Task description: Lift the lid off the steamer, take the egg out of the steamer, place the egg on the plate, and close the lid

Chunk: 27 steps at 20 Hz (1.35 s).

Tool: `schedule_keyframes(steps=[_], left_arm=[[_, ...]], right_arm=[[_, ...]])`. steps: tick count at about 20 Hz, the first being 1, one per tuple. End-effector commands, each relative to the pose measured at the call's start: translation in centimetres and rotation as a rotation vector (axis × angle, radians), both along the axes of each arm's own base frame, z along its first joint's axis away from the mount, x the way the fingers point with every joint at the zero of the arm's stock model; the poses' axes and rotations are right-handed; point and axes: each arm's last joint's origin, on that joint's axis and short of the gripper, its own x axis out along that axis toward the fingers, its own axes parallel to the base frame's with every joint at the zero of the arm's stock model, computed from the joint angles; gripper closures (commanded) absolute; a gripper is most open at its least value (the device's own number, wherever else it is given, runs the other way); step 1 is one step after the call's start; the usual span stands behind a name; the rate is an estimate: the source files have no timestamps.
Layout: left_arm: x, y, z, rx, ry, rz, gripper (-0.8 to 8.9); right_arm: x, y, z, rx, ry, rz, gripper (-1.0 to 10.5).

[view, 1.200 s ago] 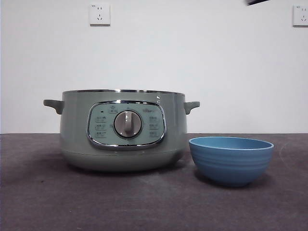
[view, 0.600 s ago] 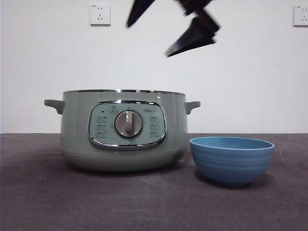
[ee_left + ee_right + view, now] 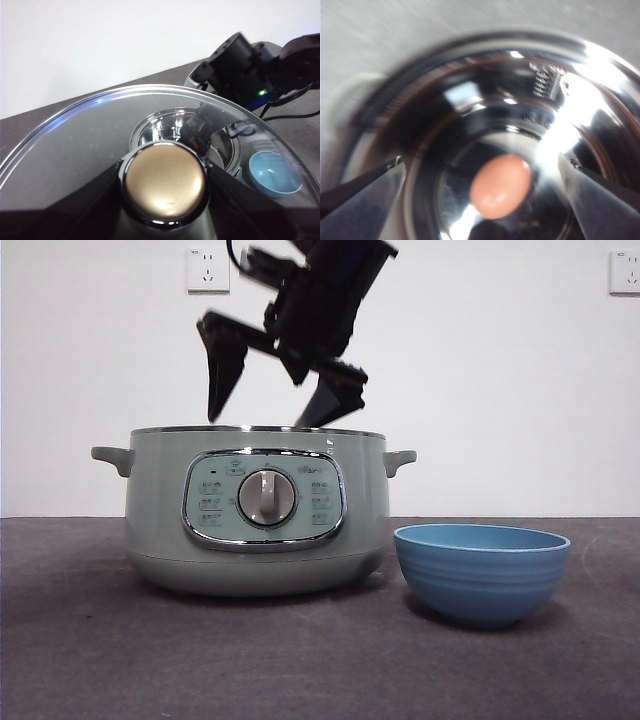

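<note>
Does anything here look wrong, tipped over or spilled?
Nothing stands out. The steamer and plate stand upright, nothing spilled. The left gripper holds the lid by its knob, off the pot. The right gripper hangs open over the egg inside.

Steamer (image 3: 255, 510) upright on the table, lid off, sage-green, chrome rim, dial facing front. Egg (image 3: 501, 186), pinkish, lies on the shiny inner bottom. Lid (image 3: 75, 150) is glass with a chrome rim, held up by its knob (image 3: 165, 182), which looks golden here. Plate (image 3: 482, 572) is a blue ribbed bowl, upright, just beside the steamer, not touching.
</note>
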Motion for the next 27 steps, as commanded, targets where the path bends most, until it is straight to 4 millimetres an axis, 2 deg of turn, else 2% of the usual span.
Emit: schedule_keyframes(steps=[1,14,15,20,21,24,25,27], left_arm=[[-0.5,0.2,0.9,-0.030,-0.066,0.000,8.22],[-0.5,0.2,0.8,-0.026,-0.065,-0.004,8.22],[-0.5,0.2,0.8,-0.023,-0.066,-0.005,8.22],[-0.5,0.2,0.7,-0.015,-0.057,-0.005,8.22],[-0.5,0.3,0.7,-0.013,-0.054,-0.005,8.22],[-0.5,0.3,0.7,-0.013,-0.052,-0.005,8.22],[-0.5,0.3,0.7,-0.013,-0.052,-0.005,8.22],[-0.5,0.3,0.7,-0.013,-0.052,-0.005,8.22]], right_arm=[[0.5,0.4,-1.6,-0.047,0.003,0.008,4.1],[1.8,1.5,-7.3,-0.128,0.085,0.009,4.2],[1.8,1.5,-7.4,-0.129,0.084,0.008,4.5],[1.9,1.6,-7.3,-0.123,0.080,0.010,9.3],[1.9,1.6,-7.3,-0.113,0.076,0.014,9.6],[1.8,1.9,-6.7,-0.095,0.054,0.015,9.6],[1.6,1.7,-5.9,-0.085,0.040,0.014,9.6],[0.7,1.0,-2.6,-0.058,-0.001,0.013,9.6]])
